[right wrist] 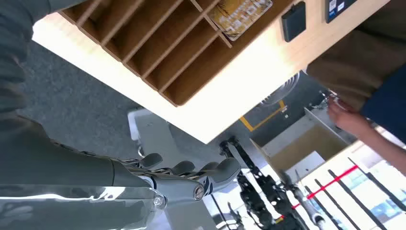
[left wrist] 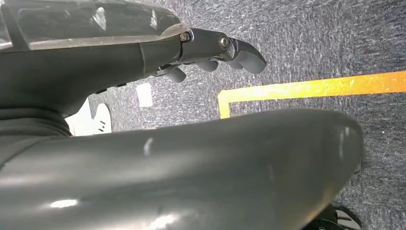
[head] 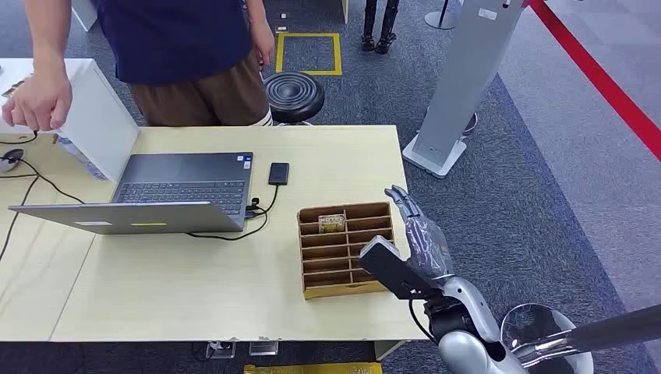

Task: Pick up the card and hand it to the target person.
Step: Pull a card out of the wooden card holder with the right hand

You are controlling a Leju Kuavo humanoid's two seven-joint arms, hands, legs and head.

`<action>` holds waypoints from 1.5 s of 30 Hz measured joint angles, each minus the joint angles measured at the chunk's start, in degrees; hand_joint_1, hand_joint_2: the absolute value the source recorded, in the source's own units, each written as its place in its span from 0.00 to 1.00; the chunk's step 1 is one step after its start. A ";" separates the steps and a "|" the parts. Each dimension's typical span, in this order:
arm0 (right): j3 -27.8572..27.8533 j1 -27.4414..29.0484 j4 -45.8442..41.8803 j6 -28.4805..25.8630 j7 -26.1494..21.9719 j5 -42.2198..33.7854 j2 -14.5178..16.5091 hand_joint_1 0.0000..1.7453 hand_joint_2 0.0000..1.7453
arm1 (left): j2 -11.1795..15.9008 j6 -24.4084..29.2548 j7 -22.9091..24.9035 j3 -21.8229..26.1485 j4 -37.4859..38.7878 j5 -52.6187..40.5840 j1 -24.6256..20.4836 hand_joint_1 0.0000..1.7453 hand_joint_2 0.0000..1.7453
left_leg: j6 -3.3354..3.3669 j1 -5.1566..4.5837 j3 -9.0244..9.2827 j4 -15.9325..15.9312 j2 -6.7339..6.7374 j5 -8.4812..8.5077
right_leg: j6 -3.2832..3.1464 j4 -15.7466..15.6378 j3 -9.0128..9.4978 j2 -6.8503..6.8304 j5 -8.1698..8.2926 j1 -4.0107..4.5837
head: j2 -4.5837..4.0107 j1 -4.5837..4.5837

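Brown cardboard organiser (head: 346, 250) as landmark: card (head: 332, 221) lying in its far slot. Right hand (head: 419, 234) just beside its right wall, fingers straight, holding nothing. Left hand (left wrist: 218, 50) low, slightly curled, empty. Approach step; next, probably reach over and pinch card.

The right arm (head: 468, 327) is silver, glossy and rounded, narrowing to a black collar at the wrist. A black boxy block sits at the wrist of the right hand (head: 417, 234), whose grey cover has a ribbed, mottled surface; the fingers (head: 401, 196) are darker grey. Up close, its knuckles show bright metal with small round screws (one at each pivot). The left hand (left wrist: 215, 50) has a smooth dark shell, screw heads at its hinges, and blunt grey fingertips.
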 joint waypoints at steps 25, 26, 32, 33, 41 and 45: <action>12.05 -11.70 3.64 10.83 9.02 20.84 0.92 0.13 1.00 | 0.00 -0.09 0.71 -0.31 0.00 -0.38 -0.08 0.00 0.00 | 0.00 0.00 -0.03 0.00 -0.01 0.00 | 0.00 0.01 -0.01 -0.01 0.00 0.00 | 0.00 0.05; 12.33 -11.89 3.89 10.84 9.03 20.78 1.00 0.18 1.00 | 0.00 -0.09 0.79 -0.33 0.00 -0.38 -0.07 0.00 0.00 | 0.00 0.00 -0.03 0.00 -0.01 0.00 | 0.00 0.01 -0.01 -0.01 0.00 0.00 | 0.00 0.05; 14.11 -13.04 5.61 11.26 9.03 20.68 1.63 0.39 1.00 | 0.00 -0.04 1.04 -0.37 0.00 -0.38 -0.07 0.00 0.00 | 0.00 0.00 -0.03 0.00 -0.01 0.00 | 0.00 0.01 -0.01 -0.01 0.00 0.00 | 0.00 0.02; 14.37 -13.24 5.90 11.37 9.03 20.70 1.77 0.39 1.00 | 0.00 -0.04 1.04 -0.37 0.00 -0.38 -0.07 0.00 0.00 | 0.00 0.00 -0.03 0.00 -0.01 0.00 | 0.00 0.01 -0.01 -0.01 0.00 0.00 | 0.00 0.01; 16.19 -15.16 8.61 11.87 9.06 21.45 2.57 0.38 1.00 | 0.00 -0.05 1.04 -0.39 0.00 -0.38 -0.08 0.00 0.00 | 0.00 0.00 -0.04 0.00 -0.01 0.00 | 0.00 0.02 -0.01 -0.01 0.00 0.00 | 0.00 0.04; 16.80 -16.03 10.02 11.99 9.07 21.47 2.99 0.37 1.00 | 0.00 -0.04 1.04 -0.39 0.00 -0.38 -0.07 0.00 0.00 | 0.00 0.00 -0.04 0.00 -0.01 0.00 | 0.00 0.02 -0.01 -0.01 0.00 0.00 | 0.00 0.05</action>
